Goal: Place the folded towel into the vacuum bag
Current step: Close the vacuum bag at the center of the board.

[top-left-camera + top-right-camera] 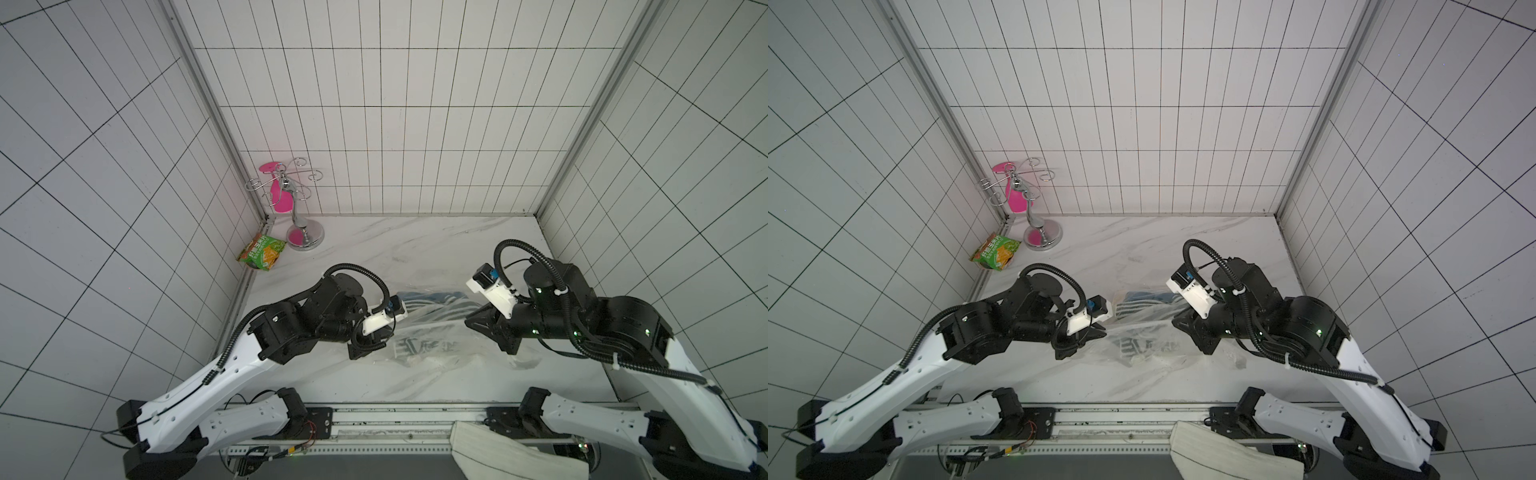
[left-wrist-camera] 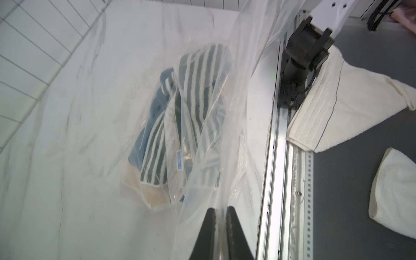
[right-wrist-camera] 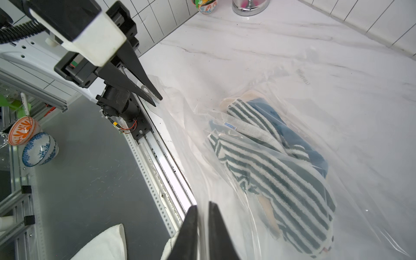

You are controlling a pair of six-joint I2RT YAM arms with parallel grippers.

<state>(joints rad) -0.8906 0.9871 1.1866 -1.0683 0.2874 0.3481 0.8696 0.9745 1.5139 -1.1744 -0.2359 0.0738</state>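
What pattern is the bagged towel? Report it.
The towel is dark-green-and-white striped; clearest in the right wrist view.

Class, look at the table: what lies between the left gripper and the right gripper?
In both top views, the vacuum bag spans the stretch from the left gripper to the right gripper, with the striped towel inside it.

green snack packet (image 1: 262,251), chrome hook stand (image 1: 308,240)
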